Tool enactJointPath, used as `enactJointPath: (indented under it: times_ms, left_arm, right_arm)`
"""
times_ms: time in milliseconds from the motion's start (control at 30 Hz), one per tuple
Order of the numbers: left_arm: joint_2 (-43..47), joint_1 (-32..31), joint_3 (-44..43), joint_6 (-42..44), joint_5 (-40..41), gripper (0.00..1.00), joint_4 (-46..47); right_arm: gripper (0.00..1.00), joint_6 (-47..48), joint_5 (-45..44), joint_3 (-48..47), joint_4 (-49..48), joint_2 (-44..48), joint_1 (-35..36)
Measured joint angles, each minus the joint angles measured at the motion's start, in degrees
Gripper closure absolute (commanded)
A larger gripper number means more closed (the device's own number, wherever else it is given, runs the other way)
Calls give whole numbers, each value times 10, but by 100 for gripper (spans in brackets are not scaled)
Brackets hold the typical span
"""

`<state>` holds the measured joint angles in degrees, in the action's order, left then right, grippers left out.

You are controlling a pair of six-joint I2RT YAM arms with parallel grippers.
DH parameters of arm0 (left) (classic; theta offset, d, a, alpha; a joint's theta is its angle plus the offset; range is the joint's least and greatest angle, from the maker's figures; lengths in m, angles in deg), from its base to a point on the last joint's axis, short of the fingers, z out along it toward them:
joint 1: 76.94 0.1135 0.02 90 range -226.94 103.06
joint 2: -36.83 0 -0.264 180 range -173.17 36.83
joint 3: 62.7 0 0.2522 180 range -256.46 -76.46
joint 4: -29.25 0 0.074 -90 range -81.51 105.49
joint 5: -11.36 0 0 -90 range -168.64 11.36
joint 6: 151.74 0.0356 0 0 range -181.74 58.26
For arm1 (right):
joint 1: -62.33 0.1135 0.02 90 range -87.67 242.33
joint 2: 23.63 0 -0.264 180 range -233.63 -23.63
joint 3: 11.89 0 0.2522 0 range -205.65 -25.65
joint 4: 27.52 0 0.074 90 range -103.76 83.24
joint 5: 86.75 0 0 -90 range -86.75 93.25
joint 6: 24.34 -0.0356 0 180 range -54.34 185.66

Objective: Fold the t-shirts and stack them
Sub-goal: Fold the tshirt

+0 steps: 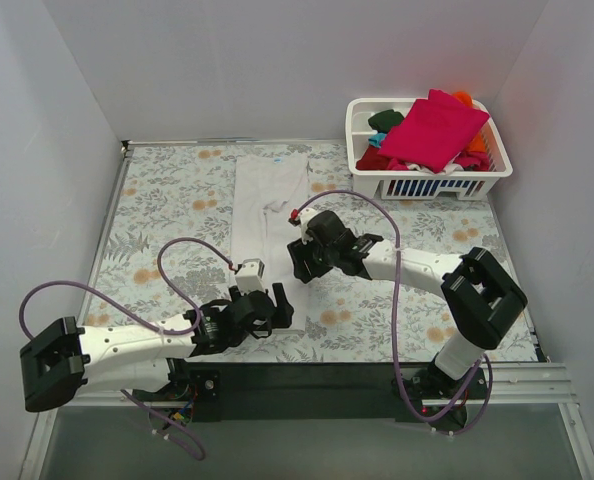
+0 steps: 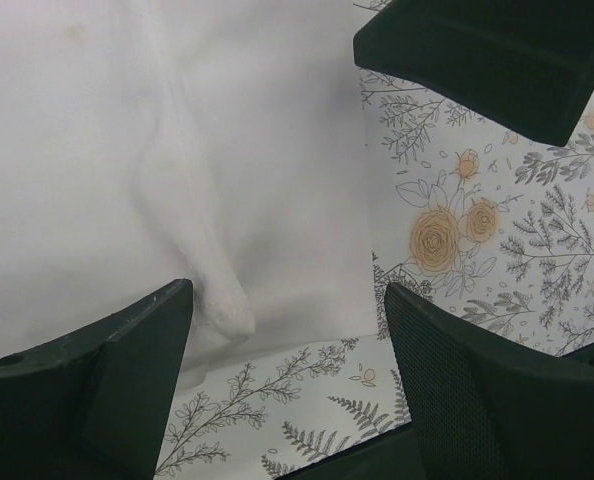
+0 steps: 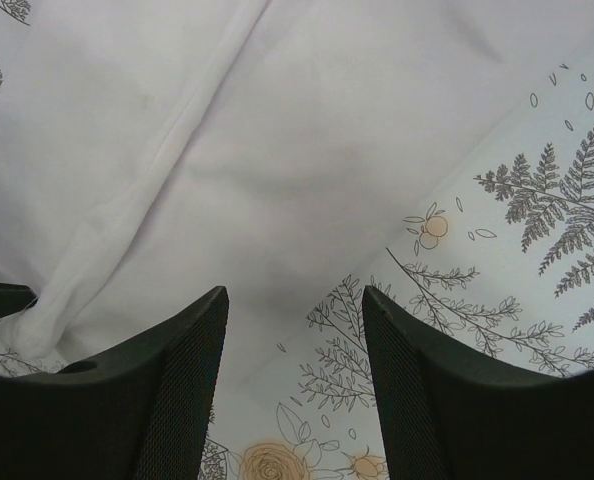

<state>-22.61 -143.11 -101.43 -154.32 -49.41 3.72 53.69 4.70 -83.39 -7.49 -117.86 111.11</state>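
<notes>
A large white t-shirt (image 1: 269, 205) lies folded into a long strip on the flowered table cloth (image 1: 177, 200), running from the back toward the front. My left gripper (image 1: 273, 306) is open and empty just over the strip's near right corner; the left wrist view shows the shirt (image 2: 177, 150) and its near edge between the fingers (image 2: 127, 370). My right gripper (image 1: 299, 264) is open and empty at the strip's right edge, close to the left one; the right wrist view shows the shirt (image 3: 277, 130) ahead of its fingers (image 3: 167, 390). A magenta t-shirt (image 1: 432, 130) tops the pile of other shirts.
A white slatted basket (image 1: 437, 183) at the back right holds the magenta shirt with red, dark green, orange and teal ones beneath. White walls close in the left, back and right. The right gripper (image 2: 487, 50) shows in the left wrist view.
</notes>
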Motion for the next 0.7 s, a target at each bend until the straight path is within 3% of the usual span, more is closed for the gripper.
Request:
enactJointPath:
  times_ms: [500, 700]
  left_arm:
    - [-30, 0, 21, -2, -54, 29, 45]
    - [4, 0, 21, 4, -57, 29, 42]
  right_arm:
    - [49, -9, -28, 33, 9, 15, 0]
    - [49, -23, -30, 63, 18, 46, 2]
